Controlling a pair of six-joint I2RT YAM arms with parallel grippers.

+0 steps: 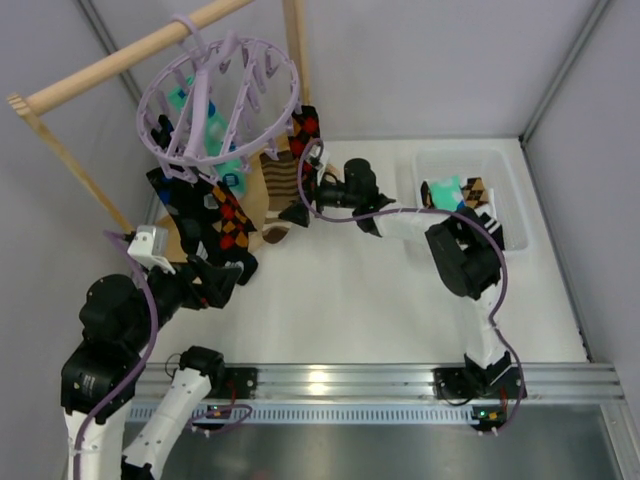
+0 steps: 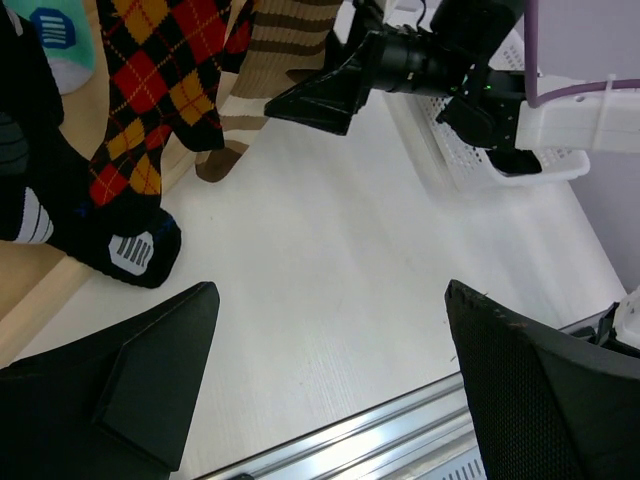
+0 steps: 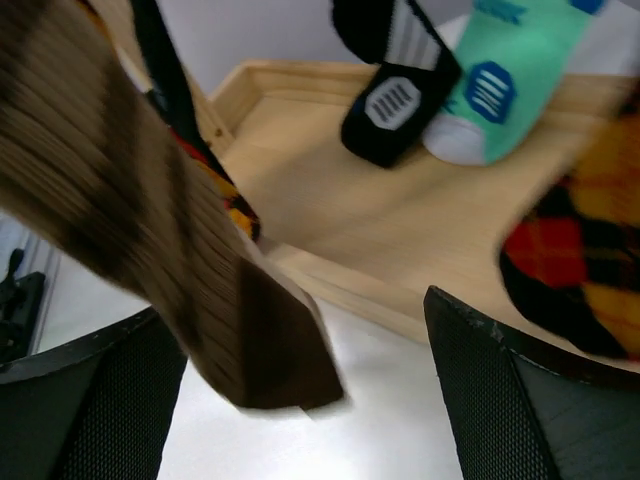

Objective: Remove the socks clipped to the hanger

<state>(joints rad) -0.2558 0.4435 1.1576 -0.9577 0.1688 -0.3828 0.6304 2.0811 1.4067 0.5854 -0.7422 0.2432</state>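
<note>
The pale-lavender hanger [image 1: 222,92] hangs by its hook from a wooden rod. Clipped under it are a black argyle sock [image 1: 228,215], a brown-cream striped sock [image 1: 279,183], a teal sock [image 1: 213,128] and a black sock with white marks [image 1: 176,196]. My right gripper [image 1: 304,195] is open. In the right wrist view [image 3: 300,400] the striped sock's toe [image 3: 160,240] hangs between its jaws, nearer the left finger. My left gripper [image 1: 216,281] is open and empty, high over the table [image 2: 330,370], in front of the argyle sock [image 2: 150,90].
The wooden rod frame [image 1: 120,60] stands at the back left on a wooden base [image 3: 400,220]. A white bin [image 1: 500,190] at the right holds several socks. A metal rail [image 1: 330,382] runs along the near edge.
</note>
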